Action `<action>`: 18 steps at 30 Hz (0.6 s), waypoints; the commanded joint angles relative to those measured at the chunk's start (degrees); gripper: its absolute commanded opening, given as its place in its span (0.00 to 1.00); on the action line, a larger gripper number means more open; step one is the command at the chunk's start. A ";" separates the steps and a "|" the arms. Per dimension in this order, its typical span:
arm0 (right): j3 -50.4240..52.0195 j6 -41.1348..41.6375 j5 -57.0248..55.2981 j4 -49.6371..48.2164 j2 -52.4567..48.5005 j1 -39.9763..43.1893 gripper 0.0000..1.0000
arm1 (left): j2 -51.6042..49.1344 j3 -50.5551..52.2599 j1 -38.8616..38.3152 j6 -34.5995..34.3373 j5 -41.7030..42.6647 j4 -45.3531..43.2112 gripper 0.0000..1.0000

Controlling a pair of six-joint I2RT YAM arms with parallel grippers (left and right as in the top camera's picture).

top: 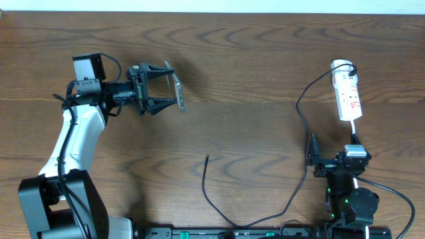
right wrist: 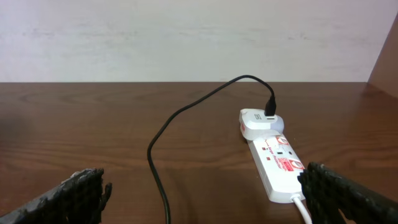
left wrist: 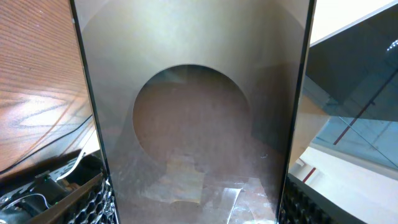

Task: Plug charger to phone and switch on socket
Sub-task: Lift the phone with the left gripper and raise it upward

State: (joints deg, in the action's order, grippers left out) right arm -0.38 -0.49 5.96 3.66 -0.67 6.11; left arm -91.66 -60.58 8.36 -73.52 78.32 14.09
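The left gripper (top: 171, 86) is clamped on the phone (top: 178, 93) at the upper left of the overhead view. It holds the phone on edge, probably to keep the port end reachable. The charger (top: 205, 176) lies loose on the surface (top: 252, 60), tip at lower centre. The right gripper (right wrist: 202, 190) has its fingers apart at lower right, facing the socket (top: 348, 93) — upper right, adapter (right wrist: 258, 121) already seated.

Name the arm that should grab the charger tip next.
Right. The right gripper is open and empty, while the left gripper holds the phone; the charger tip lies loose between them.
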 commanded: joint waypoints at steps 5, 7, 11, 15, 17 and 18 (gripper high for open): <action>0.07 -0.44 -0.02 0.20 0.37 -0.26 0.99 | 1.49 -2.29 0.09 0.59 3.32 -0.35 0.07; 0.07 -0.44 -0.02 0.17 0.37 -0.26 0.99 | 1.49 -2.29 0.09 0.61 3.32 -0.35 0.07; 0.07 -0.44 -0.04 0.20 0.37 -0.26 0.99 | 1.49 -2.29 0.09 0.81 3.32 -0.35 0.07; 0.07 -0.44 -0.02 0.15 0.37 -0.26 0.99 | 1.49 -2.29 0.09 0.81 3.30 -0.35 0.07; 0.07 -0.15 0.20 0.22 0.37 -0.26 0.99 | 1.49 -2.29 0.09 0.81 3.30 -0.35 0.07; 0.07 0.66 0.22 0.20 0.35 -0.26 0.99 | 1.49 -2.29 0.09 0.83 3.28 -0.35 0.07</action>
State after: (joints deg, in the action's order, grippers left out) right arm -0.38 -0.47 5.96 3.64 -0.67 6.11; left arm -91.66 -60.60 8.36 -73.49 78.32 14.09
